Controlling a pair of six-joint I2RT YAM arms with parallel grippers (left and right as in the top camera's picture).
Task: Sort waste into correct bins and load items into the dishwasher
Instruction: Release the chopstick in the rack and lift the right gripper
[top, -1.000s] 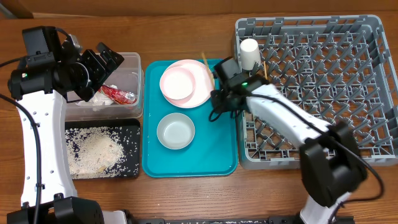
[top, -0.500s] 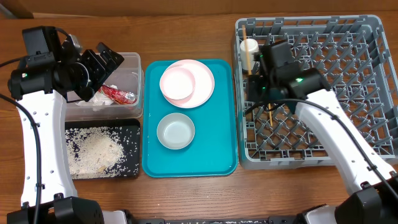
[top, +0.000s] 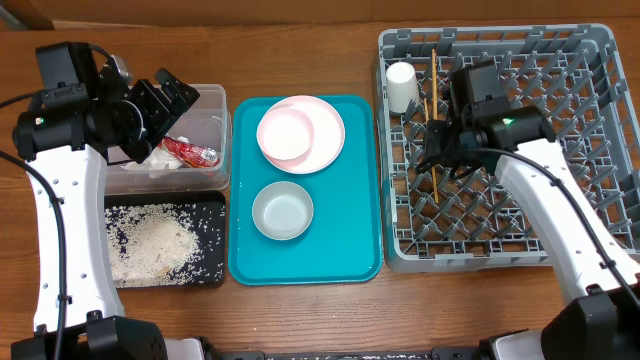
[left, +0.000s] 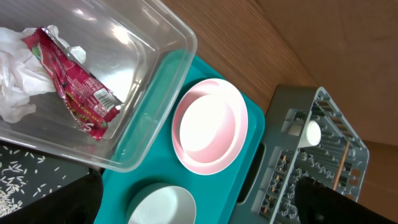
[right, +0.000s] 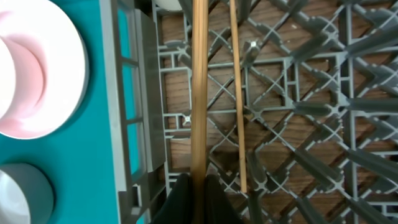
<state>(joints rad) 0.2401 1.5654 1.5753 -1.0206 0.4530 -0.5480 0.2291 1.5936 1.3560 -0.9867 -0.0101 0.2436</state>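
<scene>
**Right arm holds a chopstick over the dish rack; left arm waits open above the tub**

The right gripper (top: 440, 146) is over the left part of the grey dish rack (top: 600, 150), which fills the right end of the desk; its jaws are closed on one wooden chopstick (right: 199, 93), pinched at the near end; the second chopstick (right: 237, 93) runs just beside it over the grid floor, and whether it rests there cannot be told; a white cup (top: 402, 85) stands in the rack's far left corner; the left gripper (top: 165, 103) hangs with jaws spread wide and empty above the clear plastic tub (top: 215, 110) by the desk's far left edge; inside the tub lie a red-and-white wrapper (left: 74, 87) and a crumpled white napkin (left: 15, 81), touching; the black tray (top: 215, 205) just nearer holds loose rice (top: 155, 240); between bins and rack sits the teal tray (top: 350, 250), carrying a pink plate (top: 325, 135) with a small bowl (top: 283, 135) on it and another bowl (top: 282, 212) nearer the front edge
</scene>
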